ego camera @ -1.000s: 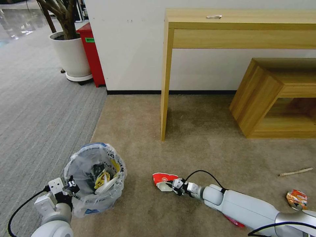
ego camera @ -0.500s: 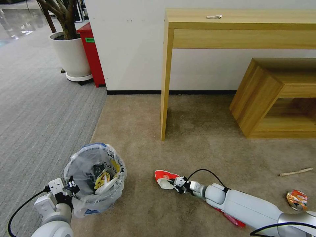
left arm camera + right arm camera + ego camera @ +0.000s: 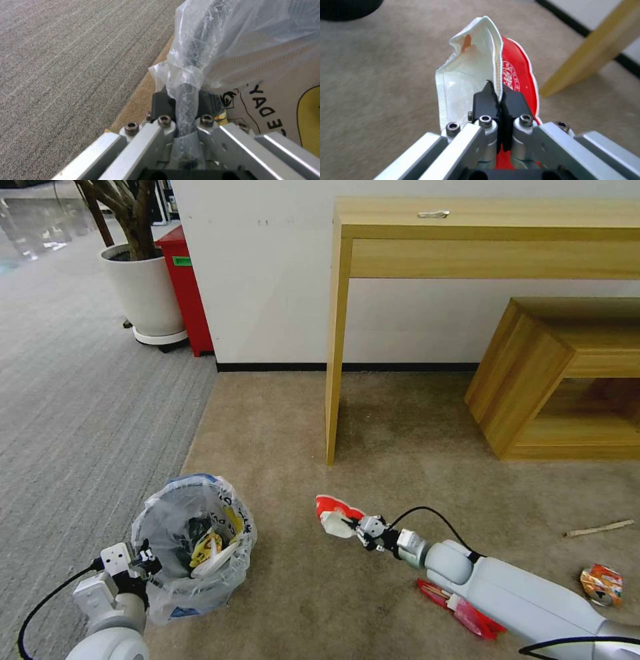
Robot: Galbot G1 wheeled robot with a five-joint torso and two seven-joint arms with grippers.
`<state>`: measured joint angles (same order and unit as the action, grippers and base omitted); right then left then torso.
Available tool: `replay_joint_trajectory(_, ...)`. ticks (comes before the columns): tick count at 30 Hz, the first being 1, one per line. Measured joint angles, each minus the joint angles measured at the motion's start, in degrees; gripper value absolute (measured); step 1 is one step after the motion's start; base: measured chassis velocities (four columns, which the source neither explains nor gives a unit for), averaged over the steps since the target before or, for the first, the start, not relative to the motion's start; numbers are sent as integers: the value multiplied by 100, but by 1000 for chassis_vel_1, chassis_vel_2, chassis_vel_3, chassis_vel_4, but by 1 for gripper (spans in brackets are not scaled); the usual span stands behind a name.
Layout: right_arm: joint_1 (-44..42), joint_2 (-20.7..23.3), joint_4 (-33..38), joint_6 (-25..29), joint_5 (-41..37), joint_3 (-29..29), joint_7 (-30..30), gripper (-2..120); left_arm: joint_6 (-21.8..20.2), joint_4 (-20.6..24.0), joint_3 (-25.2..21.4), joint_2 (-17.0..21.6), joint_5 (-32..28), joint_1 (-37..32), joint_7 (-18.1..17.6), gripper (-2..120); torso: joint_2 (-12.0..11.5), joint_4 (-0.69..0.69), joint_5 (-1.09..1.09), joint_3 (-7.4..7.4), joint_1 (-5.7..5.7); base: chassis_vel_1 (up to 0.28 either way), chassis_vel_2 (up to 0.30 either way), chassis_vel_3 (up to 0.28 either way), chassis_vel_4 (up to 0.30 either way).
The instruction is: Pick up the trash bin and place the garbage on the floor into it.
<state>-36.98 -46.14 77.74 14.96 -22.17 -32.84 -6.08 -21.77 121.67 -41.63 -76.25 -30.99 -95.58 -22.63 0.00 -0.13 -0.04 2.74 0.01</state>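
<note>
Head view. Trash bin (image 3: 193, 543): near left of the floor, at the seam of grey and tan carpet, upright, mouth open, litter already inside. Left gripper (image 3: 141, 567): at the bin's near-left rim. Right gripper (image 3: 363, 527): centre of the floor, holding a red-and-white wrapper (image 3: 337, 515) that sticks out to its far left. The bin lies to the left of the wrapper and slightly nearer, well apart; the wrapper's long axis already points roughly that way. The right arm holds the load, so I judge the carry runs leftward. Still lying near right: a flat red wrapper (image 3: 467, 613), a crushed can (image 3: 601, 584), a wooden stick (image 3: 598, 528).

Left wrist view. Left gripper (image 3: 185, 103): pads clamped on the bin's dark rim through the clear bag.

Right wrist view. Right gripper (image 3: 500, 98): pads pressed together on the wrapper's edge, white lining to one side, red face to the other.
</note>
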Motion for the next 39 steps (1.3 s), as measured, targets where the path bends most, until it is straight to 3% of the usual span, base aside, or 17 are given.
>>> replay_joint_trajectory(12, -443, 435, 710, 212, -112, 1262, -194, 0, -68, -46, 133, 164, -18, 31, 2, 0, 0, 0, 0, 0, 0, 0, 0, 0, 0)
replay_joint_trajectory(20, -451, 622, 1303, 217, -340, 1559, -236, 0, -247, 59, 144, 359, -280, 37, -71, 0, 0, 0, -1, 0, 0, 0, 0, 0, 0)
replay_joint_trajectory(30, -198, 753, 1956, 75, -469, 1591, -249, 0, -739, 658, -76, 806, -1355, 47, -413, 0, 0, 1, -1, 0, 0, 0, 0, 0, 0)
replay_joint_trajectory(39, -293, 916, 2182, 61, -450, 1693, -214, 0, -955, 889, -315, 1267, -2187, 215, -748, 0, 0, 0, 0, 0, 0, 0, 0, 0, 0)
